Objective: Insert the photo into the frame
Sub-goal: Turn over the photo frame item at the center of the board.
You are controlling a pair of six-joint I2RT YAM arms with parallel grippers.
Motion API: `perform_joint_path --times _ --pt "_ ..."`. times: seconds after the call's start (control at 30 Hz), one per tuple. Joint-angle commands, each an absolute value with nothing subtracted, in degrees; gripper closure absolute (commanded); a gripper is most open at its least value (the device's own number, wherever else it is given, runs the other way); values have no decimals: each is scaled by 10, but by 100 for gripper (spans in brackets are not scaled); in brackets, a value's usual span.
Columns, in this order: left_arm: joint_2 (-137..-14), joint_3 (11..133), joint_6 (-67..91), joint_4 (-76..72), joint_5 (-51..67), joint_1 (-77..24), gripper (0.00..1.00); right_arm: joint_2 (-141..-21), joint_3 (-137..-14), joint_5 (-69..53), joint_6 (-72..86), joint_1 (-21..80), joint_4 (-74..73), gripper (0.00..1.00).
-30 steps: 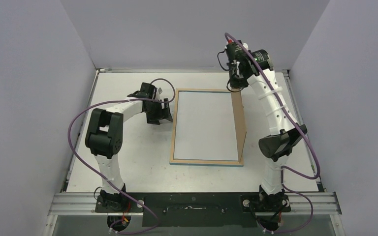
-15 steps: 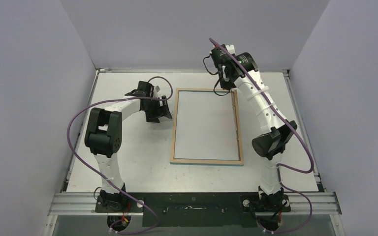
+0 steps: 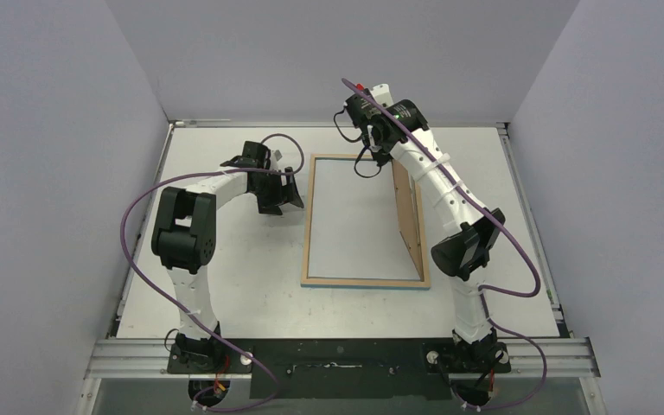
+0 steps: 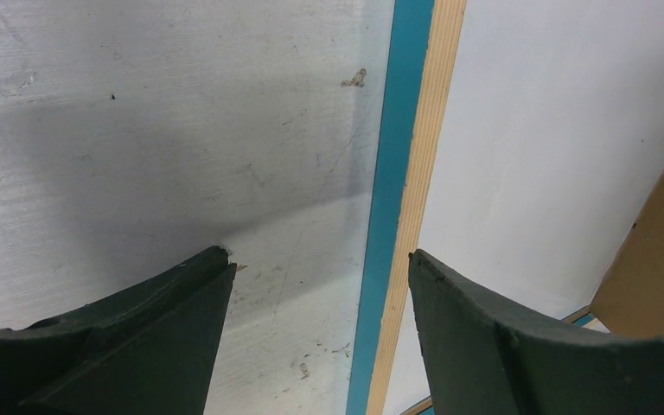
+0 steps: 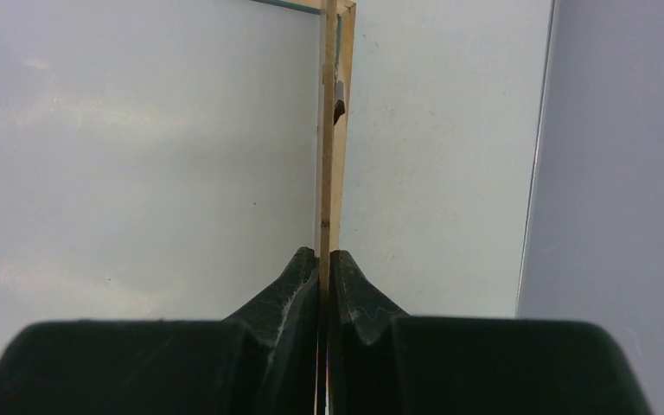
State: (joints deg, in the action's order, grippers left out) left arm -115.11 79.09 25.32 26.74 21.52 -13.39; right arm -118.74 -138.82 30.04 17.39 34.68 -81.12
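The frame lies flat mid-table with its wood-coloured back up; a blue side shows along its left rail. A pale sheet fills its opening. I cannot tell whether that sheet is the photo, since no printed side shows. My right gripper is shut on the far end of the brown backing board. The board stands on edge along the right rail, leaning left, and is seen edge-on between the pads. My left gripper is open, its fingers just left of the left rail without touching it.
Grey walls close in the white table on the left, back and right. The right arm's elbow hangs just right of the frame. A purple cable loops off the left arm.
My right gripper has swung left with the board's far end, tipping the board from upright at the right rail to leaning over the opening. The left arm has barely moved.
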Motion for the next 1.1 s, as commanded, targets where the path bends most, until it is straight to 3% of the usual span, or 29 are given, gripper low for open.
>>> perform_joint_path --times 0.0,0.17,0.4,0.5,0.63,0.77,1.07 --pt "-1157 827 260 274 235 -129 27 -1186 -1376 358 183 366 -795 100" --pt "-1142 844 308 266 283 -117 28 -1193 -1355 361 201 396 -773 98" --pt "-1143 845 427 198 366 -110 27 -1205 -1337 314 217 405 -737 71" --pt "-1152 816 509 102 414 -112 27 -1197 -1309 275 228 406 -705 66" --pt "-1168 791 590 11 446 -115 26 -1169 -1255 189 250 403 -643 40" --pt "-1178 774 618 -49 460 -115 25 -1132 -1207 93 273 394 -572 24" --pt "-1199 739 680 -161 497 -105 24 -989 -1025 -81 373 322 -369 18"
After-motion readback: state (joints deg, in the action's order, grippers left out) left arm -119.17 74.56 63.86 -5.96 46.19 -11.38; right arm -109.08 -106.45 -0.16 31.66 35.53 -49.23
